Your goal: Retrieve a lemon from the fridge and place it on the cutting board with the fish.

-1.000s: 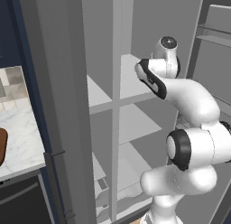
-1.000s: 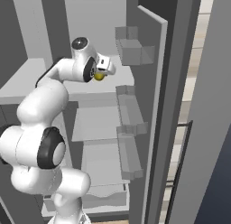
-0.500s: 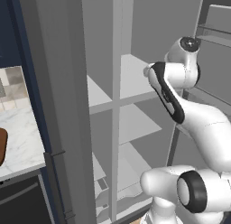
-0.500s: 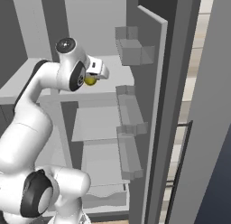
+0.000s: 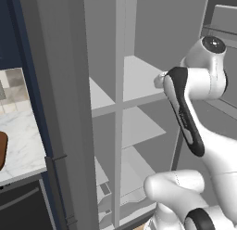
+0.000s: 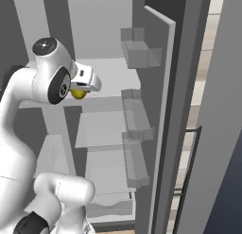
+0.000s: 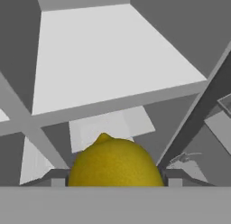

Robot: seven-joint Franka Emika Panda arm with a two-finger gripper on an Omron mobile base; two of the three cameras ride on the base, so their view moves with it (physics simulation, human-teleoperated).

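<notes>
Arm raised, elbow bent; fingers (image 7: pixel 58 179) closed on lemon (image 7: pixel 115 161).

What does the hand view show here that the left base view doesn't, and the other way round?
Hand view: the lemon held between the gripper's fingers, in front of the fridge shelves. Left base view: the marble counter left of the fridge, with an edge of the cutting board, and the arm's back. Both share the pale fridge shelves.
</notes>
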